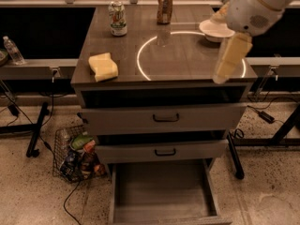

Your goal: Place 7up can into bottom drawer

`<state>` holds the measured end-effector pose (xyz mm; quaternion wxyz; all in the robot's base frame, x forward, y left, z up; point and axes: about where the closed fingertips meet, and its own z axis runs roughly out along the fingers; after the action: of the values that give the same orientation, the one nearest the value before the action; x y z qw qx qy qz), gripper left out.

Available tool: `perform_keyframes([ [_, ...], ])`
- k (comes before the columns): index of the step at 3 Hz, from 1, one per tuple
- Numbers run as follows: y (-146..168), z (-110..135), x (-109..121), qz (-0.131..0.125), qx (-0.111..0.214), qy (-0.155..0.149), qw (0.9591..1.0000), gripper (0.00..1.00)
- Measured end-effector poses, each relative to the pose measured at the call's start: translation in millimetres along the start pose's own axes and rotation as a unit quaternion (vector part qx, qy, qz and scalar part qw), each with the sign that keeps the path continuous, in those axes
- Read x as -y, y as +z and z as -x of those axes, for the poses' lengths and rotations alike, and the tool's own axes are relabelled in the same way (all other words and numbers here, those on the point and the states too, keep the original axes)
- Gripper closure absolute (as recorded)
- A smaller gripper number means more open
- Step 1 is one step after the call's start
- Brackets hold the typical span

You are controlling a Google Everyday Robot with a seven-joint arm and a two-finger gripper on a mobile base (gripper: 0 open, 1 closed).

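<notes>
**Current state.** The 7up can (117, 18) stands upright at the rear left of the surface (187, 62), well apart from me. My gripper (224, 69) hangs over the front right edge of the surface, just in front of the white bowl (215, 30), and it holds nothing. My jaws are apart. The bottom drawer (161, 186) is pulled fully out, and its grey inside is bare. The two upper drawers (164, 118) project only slightly.

**Step in hand.** I judge this to be the approach to the can. No grasp has been made.

**Next move.**
1. Travel left and rearward across the surface toward the 7up can.
2. Keep clear of the brown-gold can (164, 7), which stands near the target on its right. It is not the target.
3. Pass behind the yellow sponge (103, 67) at the front left.
4. Align the jaws on either side of the can body, then close.

**Caution.** The can is tall and narrow, so a glancing contact would probably tip it.
</notes>
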<state>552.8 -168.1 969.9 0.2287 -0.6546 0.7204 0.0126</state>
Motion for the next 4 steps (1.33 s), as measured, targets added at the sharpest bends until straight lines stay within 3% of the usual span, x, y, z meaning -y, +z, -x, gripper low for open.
perform_keyframes([
  [1, 35.9, 32.2, 50.0, -0.006, 0.060, -0.006, 0.9982, 0.00],
  [2, 71.7, 58.7, 96.8, -0.029, 0.111, 0.030, 0.9930, 0.00],
  [3, 106.0, 86.7, 130.1, -0.036, 0.146, 0.106, 0.9829, 0.00],
  [4, 106.3, 86.5, 129.7, -0.036, 0.146, 0.103, 0.9832, 0.00],
])
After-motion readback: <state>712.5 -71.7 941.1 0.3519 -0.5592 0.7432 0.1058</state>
